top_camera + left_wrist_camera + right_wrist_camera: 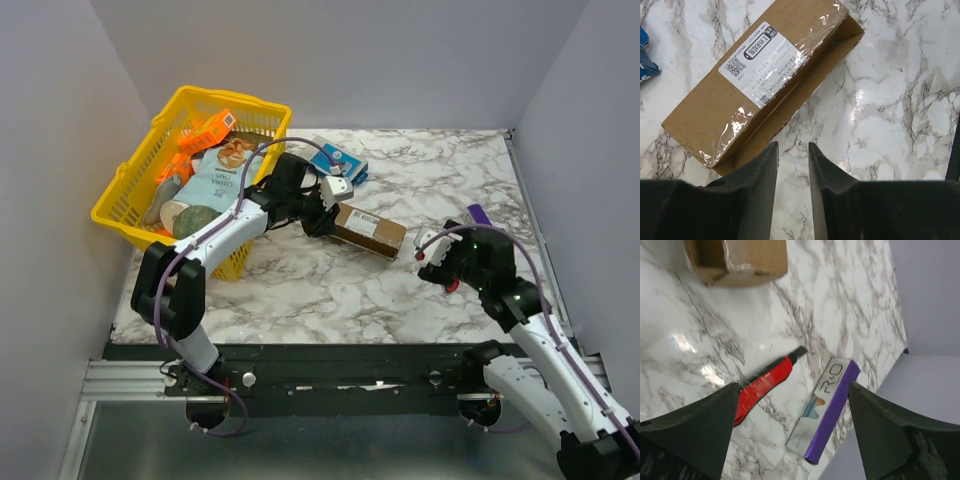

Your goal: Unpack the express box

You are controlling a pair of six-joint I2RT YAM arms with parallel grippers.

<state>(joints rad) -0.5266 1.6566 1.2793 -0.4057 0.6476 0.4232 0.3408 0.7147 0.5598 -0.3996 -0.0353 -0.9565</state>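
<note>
We see the express box (370,231) lying flat at mid-table (450,180) on the marble top. Its white shipping label (757,62) faces up under clear tape, with a QR code and barcode plain to see but the fine print too small to read. The left claw (793,147) hangs just beside one end, fingers slightly parted and gripping nothing. The right claw (793,386) gapes wide above a red cutter (765,385) and a purple bar (827,412) lettered "R O".
</note>
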